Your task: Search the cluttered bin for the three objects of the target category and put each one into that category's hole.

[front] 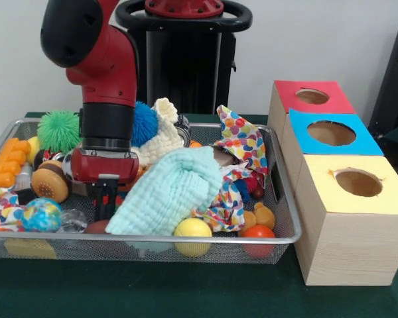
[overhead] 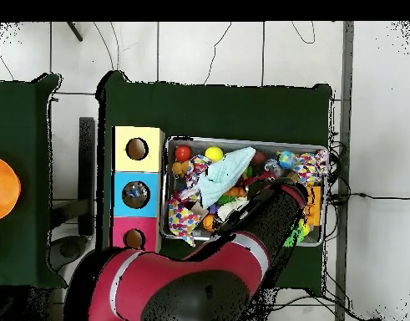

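Black jaws of the gripper (front: 106,199) hang low inside the wire basket (front: 288,218), among the toys; I cannot tell if they are open or shut. Going left to right: an orange toy (front: 10,162), a green spiky ball (front: 58,130), a pale green cloth (front: 169,192), a yellow ball (front: 192,228), a spotted cloth (front: 242,139), then three boxes (front: 345,218) with holes. A clear plastic bottle shows; others may be hidden.

Nothing here carries words I can read. No label, brand, number or sign shows legibly anywhere.
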Motion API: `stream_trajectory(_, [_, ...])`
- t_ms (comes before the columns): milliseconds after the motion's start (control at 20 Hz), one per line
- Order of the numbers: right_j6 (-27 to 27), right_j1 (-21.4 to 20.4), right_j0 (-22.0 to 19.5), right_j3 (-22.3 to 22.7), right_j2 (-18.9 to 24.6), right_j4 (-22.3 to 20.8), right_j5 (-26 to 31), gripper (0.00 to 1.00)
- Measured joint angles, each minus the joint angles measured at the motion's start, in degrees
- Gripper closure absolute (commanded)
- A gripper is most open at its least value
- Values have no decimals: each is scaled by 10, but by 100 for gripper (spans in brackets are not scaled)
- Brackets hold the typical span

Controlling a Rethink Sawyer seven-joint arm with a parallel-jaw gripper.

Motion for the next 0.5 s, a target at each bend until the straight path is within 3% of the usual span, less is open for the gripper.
stream_trajectory(500, [0, 17, 17, 0, -32, 38, 0, 100])
